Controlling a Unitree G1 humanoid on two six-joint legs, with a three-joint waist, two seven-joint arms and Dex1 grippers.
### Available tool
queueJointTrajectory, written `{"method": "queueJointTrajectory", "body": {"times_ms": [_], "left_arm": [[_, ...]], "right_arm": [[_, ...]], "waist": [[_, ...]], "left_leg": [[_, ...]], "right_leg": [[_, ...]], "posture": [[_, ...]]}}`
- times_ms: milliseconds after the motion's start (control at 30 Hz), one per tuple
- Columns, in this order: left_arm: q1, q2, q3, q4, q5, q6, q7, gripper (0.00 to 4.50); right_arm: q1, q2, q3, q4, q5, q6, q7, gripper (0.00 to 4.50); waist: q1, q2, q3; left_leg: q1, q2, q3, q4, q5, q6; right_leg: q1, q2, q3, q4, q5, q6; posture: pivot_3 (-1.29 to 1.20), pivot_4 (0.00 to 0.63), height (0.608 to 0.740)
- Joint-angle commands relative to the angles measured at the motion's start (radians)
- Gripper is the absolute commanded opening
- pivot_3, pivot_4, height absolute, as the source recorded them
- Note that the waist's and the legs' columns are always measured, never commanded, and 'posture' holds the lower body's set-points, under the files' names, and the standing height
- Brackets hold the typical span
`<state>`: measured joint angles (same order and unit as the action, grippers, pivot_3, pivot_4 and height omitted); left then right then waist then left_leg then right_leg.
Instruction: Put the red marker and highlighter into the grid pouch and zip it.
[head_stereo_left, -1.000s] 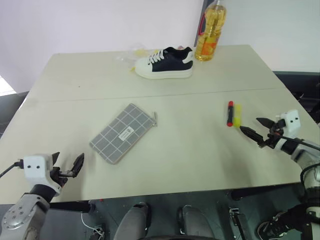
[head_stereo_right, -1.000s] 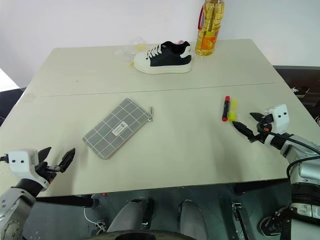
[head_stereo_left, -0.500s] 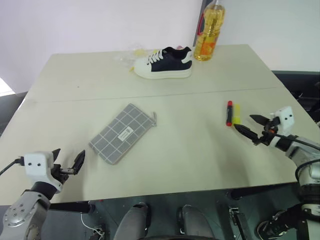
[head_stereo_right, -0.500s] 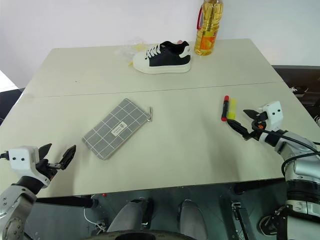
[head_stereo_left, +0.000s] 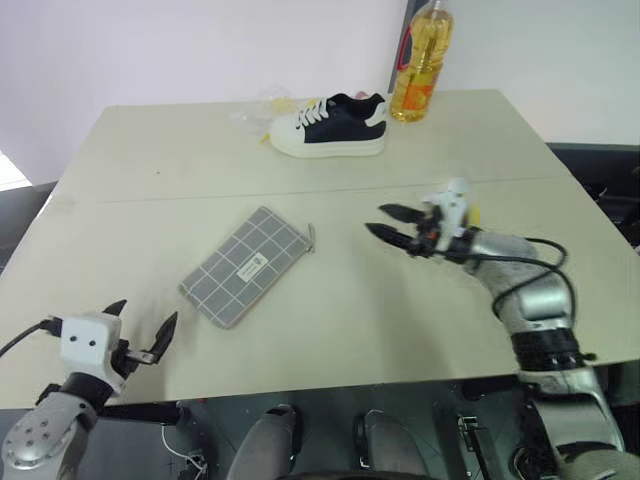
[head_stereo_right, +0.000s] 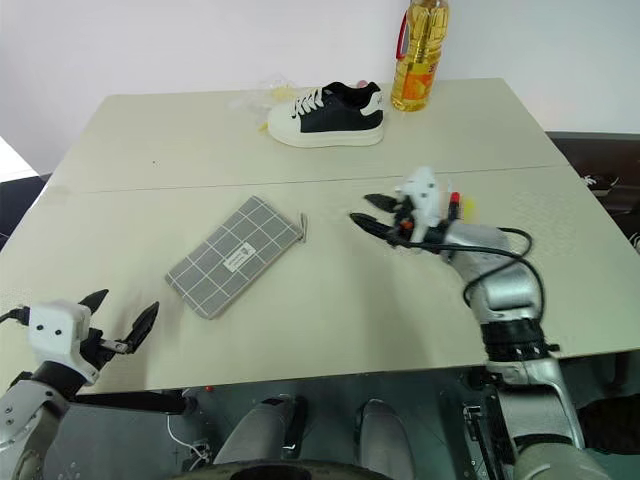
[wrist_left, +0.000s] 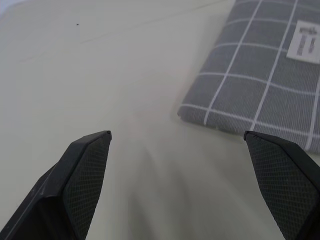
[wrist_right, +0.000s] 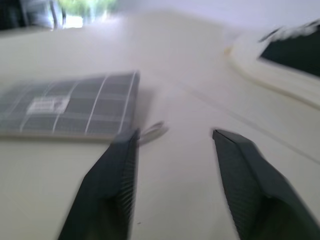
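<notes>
- Right wrist view puts the grid pouch (wrist_right: 70, 105) flat on the worktop (head_stereo_left: 330, 300), zipper pull facing my right gripper (head_stereo_left: 392, 226).
- I judge the pouch soft and light; I'd take it by the zipper end.
- Red marker (head_stereo_right: 454, 202) and highlighter (head_stereo_right: 467, 208) lie behind that wrist.
- Right jaws are apart and empty.
- Left gripper (head_stereo_left: 140, 333) jaws are spread wide near the pouch's corner.

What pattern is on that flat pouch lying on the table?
Grey fabric with a white grid and a small white label; the grid pouch shows best in the left wrist view.
</notes>
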<state>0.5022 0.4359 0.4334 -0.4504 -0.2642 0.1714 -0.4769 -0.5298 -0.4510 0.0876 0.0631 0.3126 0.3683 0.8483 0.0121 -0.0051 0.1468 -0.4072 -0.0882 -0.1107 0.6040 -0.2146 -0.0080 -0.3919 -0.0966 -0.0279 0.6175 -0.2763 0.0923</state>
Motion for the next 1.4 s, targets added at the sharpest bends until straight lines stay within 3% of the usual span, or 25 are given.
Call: {"method": "queueJointTrajectory", "body": {"times_ms": [33,67,300,533,1033,1133,1367,1400], "left_arm": [[0.023,0.029,-0.017,0.005,0.104,-0.105,-0.003,4.5],[0.025,0.033,-0.019,0.007,0.117,-0.12,-0.002,4.5],[0.038,0.091,-0.059,0.029,0.235,-0.217,-0.027,4.5],[0.005,0.17,-0.15,0.101,0.366,-0.312,-0.047,4.5],[-0.309,0.228,-0.392,0.322,0.531,-0.516,-0.046,4.5],[-0.359,0.241,-0.427,0.373,0.518,-0.561,-0.07,3.57],[-0.393,0.259,-0.426,0.426,0.496,-0.622,-0.066,0.07],[-0.394,0.259,-0.423,0.427,0.491,-0.621,-0.062,0.02]], "right_arm": [[-0.061,0.098,0.073,-0.01,-0.03,0.011,-0.045,0.56],[-0.071,0.121,0.089,-0.004,-0.04,0.012,-0.052,0.04],[-0.152,0.285,0.238,0.166,-0.209,0.038,-0.198,0.01],[-0.223,0.406,0.225,0.394,-0.281,-0.014,-0.331,0.01],[-0.221,0.458,0.227,0.452,-0.322,0.072,-0.349,0.01],[-0.212,0.456,0.231,0.439,-0.326,0.075,-0.346,0.0],[-0.207,0.452,0.215,0.418,-0.326,0.068,-0.338,0.0],[-0.209,0.453,0.205,0.413,-0.32,0.062,-0.338,0.0]], "waist": [[-0.001,0.0,0.0],[0.0,0.001,0.0],[-0.003,-0.002,-0.001],[-0.006,-0.001,-0.001],[-0.005,0.002,-0.002],[-0.008,0.003,-0.002],[-0.022,0.003,-0.002],[-0.025,0.004,-0.002]], "left_leg": [[0.0,0.0,0.0,-0.001,0.0,0.0],[0.0,0.0,0.0,-0.001,0.0,0.0],[0.002,-0.001,0.0,-0.005,0.001,-0.002],[0.004,-0.001,0.0,-0.008,0.002,-0.003],[0.015,-0.002,0.0,-0.01,0.003,-0.004],[0.015,-0.002,0.0,-0.011,0.003,-0.004],[0.015,-0.002,-0.001,-0.011,0.003,-0.004],[0.015,-0.002,-0.001,-0.011,0.003,-0.004]], "right_leg": [[0.0,0.0,0.0,0.0,0.0,0.0],[-0.001,0.0,0.0,0.0,0.0,0.0],[-0.002,0.0,0.0,0.001,0.0,0.0],[-0.004,0.001,0.001,0.004,0.001,0.0],[0.002,0.001,0.001,0.013,0.002,0.003],[0.002,0.001,0.001,0.013,0.003,0.004],[0.001,0.001,0.001,0.013,0.003,0.004],[0.001,0.001,0.001,0.013,0.003,0.004]], "posture": [[0.0,0.15,0.738],[0.0,0.15,0.738],[0.0,0.15,0.738],[0.0,0.15,0.738],[0.0,0.15,0.738],[0.0,0.15,0.738],[0.0,0.15,0.738],[0.0,0.15,0.738]]}}
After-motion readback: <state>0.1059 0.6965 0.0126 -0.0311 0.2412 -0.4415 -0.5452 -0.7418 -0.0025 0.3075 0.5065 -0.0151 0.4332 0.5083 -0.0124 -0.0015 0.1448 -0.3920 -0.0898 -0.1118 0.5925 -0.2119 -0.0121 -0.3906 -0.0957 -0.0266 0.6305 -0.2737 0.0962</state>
